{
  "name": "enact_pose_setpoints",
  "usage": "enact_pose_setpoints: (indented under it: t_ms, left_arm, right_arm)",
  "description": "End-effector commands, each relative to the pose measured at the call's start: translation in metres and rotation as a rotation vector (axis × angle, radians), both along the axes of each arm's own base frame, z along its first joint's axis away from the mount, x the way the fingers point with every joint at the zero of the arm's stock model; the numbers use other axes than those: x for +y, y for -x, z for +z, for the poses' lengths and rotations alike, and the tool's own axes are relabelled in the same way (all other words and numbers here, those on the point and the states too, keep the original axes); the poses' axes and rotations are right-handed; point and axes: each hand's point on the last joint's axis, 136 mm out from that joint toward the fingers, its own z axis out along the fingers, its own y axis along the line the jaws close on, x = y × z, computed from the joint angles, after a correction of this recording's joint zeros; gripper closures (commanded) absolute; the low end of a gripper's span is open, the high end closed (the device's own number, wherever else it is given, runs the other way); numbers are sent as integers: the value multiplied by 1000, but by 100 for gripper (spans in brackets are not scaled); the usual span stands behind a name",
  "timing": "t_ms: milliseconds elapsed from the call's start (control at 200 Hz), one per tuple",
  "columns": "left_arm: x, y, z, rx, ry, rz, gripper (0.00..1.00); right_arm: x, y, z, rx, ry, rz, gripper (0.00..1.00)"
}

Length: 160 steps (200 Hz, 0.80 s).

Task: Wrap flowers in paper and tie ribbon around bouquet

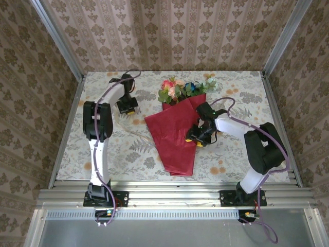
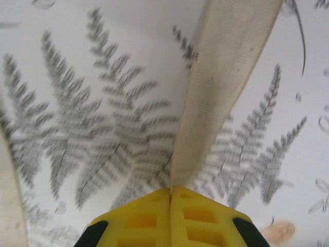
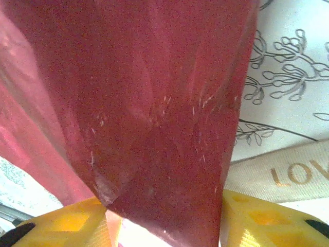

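Currently: left gripper [image 2: 170, 190] pinched fully closed on the ribbon [image 2: 221, 87]. Right gripper [image 3: 163, 213] clamps the paper [image 3: 154, 103] of the bouquet [image 1: 177, 126], fingers kept apart by its folds.

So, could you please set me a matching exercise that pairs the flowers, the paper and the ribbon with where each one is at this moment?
Things
1. flowers
2. paper
3. ribbon

Places
A. pinched in the shut left end effector
B. held in the right end effector
C. poking out of the paper's far end, toward the back wall

Pairs: 1-C, 2-B, 3-A
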Motion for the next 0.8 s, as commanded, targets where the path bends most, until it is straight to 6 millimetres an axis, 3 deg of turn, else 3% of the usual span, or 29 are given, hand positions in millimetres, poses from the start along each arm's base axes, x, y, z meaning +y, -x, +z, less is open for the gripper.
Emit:
enact_pose_setpoints:
  t_ms: [0,145,255,340,475,555,645,795]
  left_arm:
    - [8,4,61,-116,19,43,100]
    - [4,24,115,-200,100,86,100]
    - [-25,40,166,-288,265,108,100]
    - [-75,52,209,-328,505,103,100]
    - [-188,87,275,-255,889,45,100]
    - [-242,103,304,-218,1026,21,100]
    - [-291,108,314,-167,1127,4,100]
    - [-346,88,294,-111,1202,22,100]
  right_arm:
    - [11,-8,3,-20,-13,27,49]
    - [15,-10,0,-24,-16,30,50]
    - [18,-10,-3,-20,-20,36,50]
    - [18,-11,-7,-17,-17,36,50]
    - [17,-15,-13,-49,-9,35,51]
    - [17,-14,-18,-49,-15,34,51]
    - [20,-14,-21,-58,-33,32,51]
    - [23,-20,-22,-97,-57,31,51]
